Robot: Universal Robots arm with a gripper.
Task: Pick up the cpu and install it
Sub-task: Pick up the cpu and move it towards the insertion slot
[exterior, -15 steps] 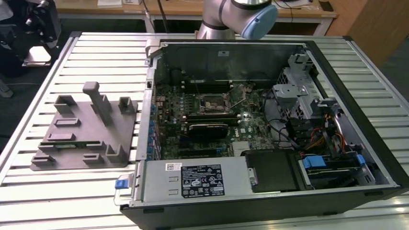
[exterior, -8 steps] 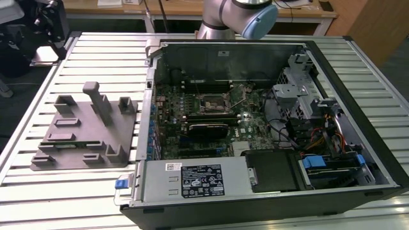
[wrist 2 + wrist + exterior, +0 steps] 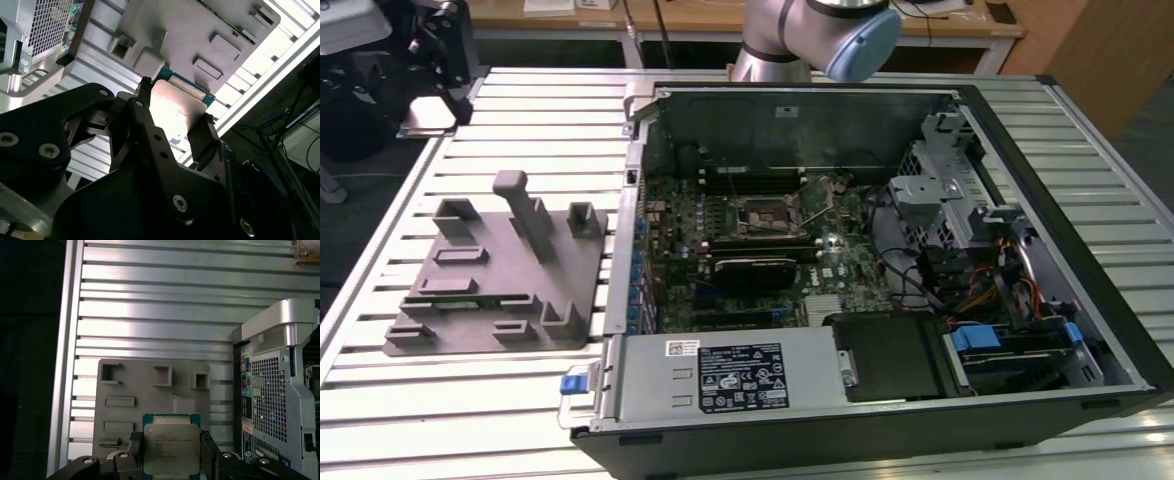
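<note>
The cpu (image 3: pixel 170 447) is a flat square chip with a pale silver top and a green edge. It sits between the two black fingers of my gripper (image 3: pixel 171 450), which is shut on it. In the second wrist view the cpu's (image 3: pixel 175 110) shiny face shows between the same fingers of the gripper (image 3: pixel 176 102). The chip hangs well above the grey plastic fixture (image 3: pixel 150 390). Inside the open computer case (image 3: pixel 1067 200), the motherboard's square socket (image 3: pixel 761 212) lies uncovered with its retaining lever raised.
The grey fixture (image 3: pixel 494 290) with upright blocks lies on the slatted aluminium table (image 3: pixel 520 110), on the exterior view's left of the case. A silver, black-labelled power supply (image 3: pixel 720 375) fills the case's near side. The arm's elbow (image 3: pixel 834 35) rises behind the case.
</note>
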